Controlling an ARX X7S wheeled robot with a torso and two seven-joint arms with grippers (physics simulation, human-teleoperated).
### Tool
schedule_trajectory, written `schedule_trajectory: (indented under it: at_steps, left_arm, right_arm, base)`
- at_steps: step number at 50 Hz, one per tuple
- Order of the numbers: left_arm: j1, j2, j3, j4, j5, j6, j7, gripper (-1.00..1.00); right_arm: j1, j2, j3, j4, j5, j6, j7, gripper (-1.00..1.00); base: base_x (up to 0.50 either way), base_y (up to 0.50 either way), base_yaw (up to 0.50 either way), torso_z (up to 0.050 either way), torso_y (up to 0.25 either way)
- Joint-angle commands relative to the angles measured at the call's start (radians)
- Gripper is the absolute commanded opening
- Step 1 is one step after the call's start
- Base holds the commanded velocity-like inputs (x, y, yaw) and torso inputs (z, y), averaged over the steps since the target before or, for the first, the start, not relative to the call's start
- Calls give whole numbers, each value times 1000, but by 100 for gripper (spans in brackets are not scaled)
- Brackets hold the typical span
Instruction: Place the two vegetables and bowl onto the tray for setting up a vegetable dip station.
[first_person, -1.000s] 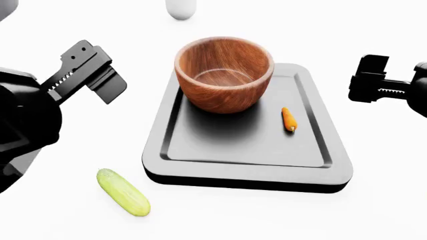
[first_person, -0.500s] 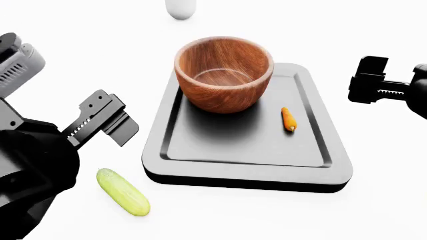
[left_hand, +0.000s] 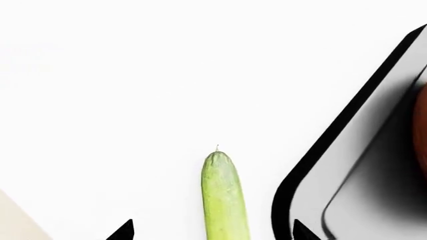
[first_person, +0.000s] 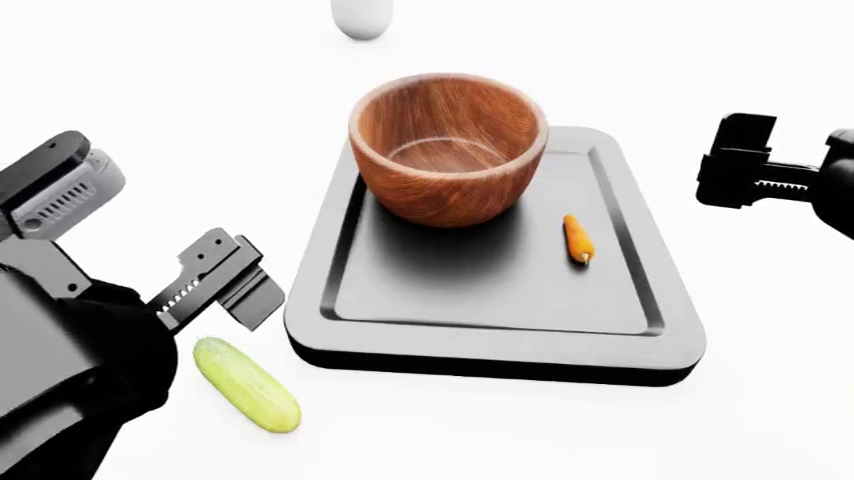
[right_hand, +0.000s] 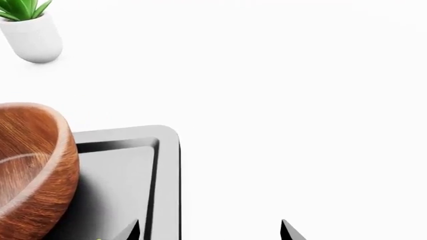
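Pale green cucumber left on the white worktop; two of three items are judged already placed.

The left tool is held apart above the cucumber, just beside the grey tray's near-left corner. The wooden bowl and the small carrot are seen on the tray. The right tool is parked apart, empty, beyond the tray's right edge.
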Motion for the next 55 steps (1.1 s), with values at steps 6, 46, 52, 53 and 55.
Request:
schedule_trajectory:
  at_steps: [6,46,52,53,55]
  left_arm:
    - [70,10,7,-12,40,3,-1,100]
    - [206,29,33,-58,125,3,-1,100]
    - [225,26,38,-65,140,3,-1,100]
    - [226,26,38,-65,140,3,-1,100]
    - [230,26,40,-68,142,3,-1,100]
  right_arm:
    - [0,-2,2,0,-2,3,0,100]
    - [-2,-3,7,-6,2,3,5,100]
    - [1,-6,7,-4,1,6,6,100]
    - [0,-6,7,-4,2,5,6,100]
    - [-1,-4,7,-5,0,5,5,100]
  base:
    - [0,0,0,0,0]
    - [0,0,0,0,0]
    - [0,0,0,0,0]
    - [0,0,0,0,0]
    - [0,0,0,0,0]
